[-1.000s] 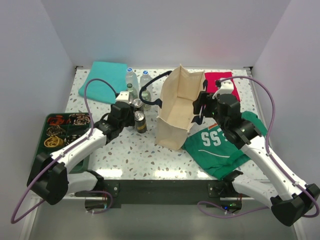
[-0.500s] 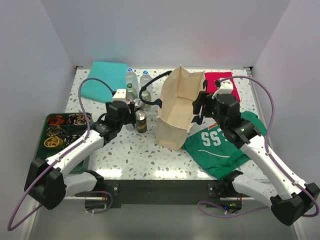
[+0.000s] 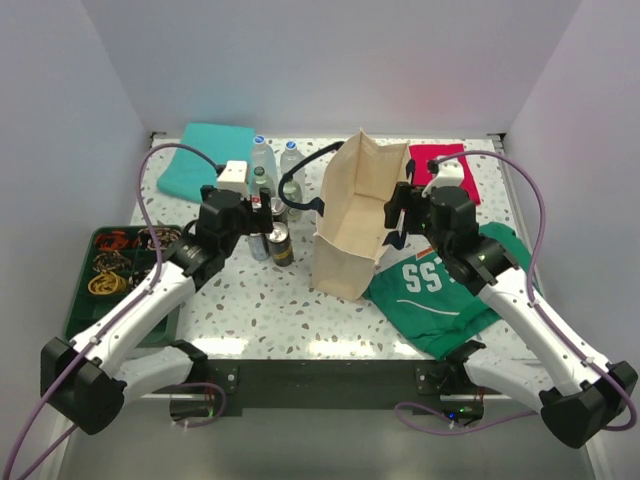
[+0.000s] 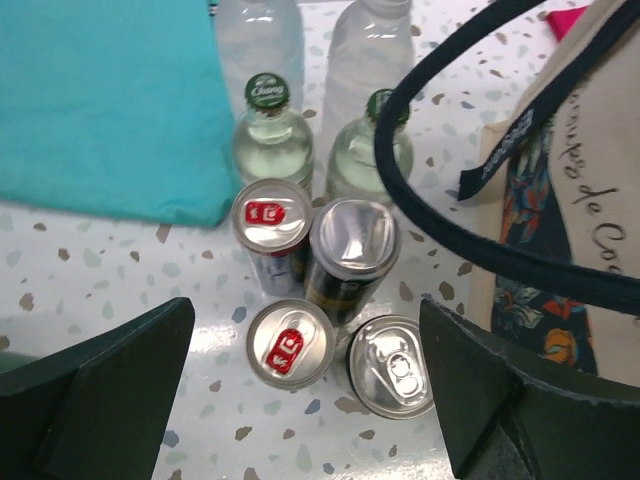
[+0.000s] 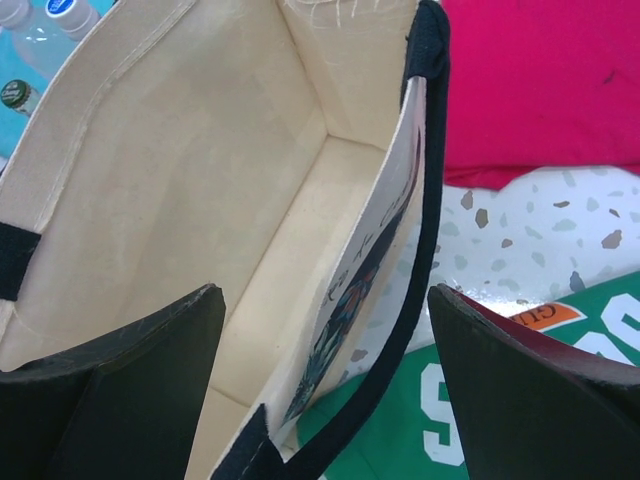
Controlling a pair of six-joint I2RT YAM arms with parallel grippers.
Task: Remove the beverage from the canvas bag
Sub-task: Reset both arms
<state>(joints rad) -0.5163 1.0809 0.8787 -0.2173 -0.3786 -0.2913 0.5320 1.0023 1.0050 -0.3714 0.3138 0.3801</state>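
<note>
The beige canvas bag stands upright mid-table with navy straps; its printed side fills the right of the left wrist view. Left of it stand several beverage cans and bottles. My left gripper hangs open above them, with two cans between its spread fingers and touching neither. My right gripper is open and straddles the bag's right wall and strap, one finger inside. The bag interior that shows holds no beverage.
Two green glass bottles and two clear plastic bottles stand behind the cans. A teal cloth lies back left and a pink cloth back right. A green jersey lies right of the bag, a dark tray at far left.
My left gripper's jaws have spread wide and the arm has lifted and drawn back over the cans. The right gripper has stayed at the bag's wall, its jaws slightly wider.
</note>
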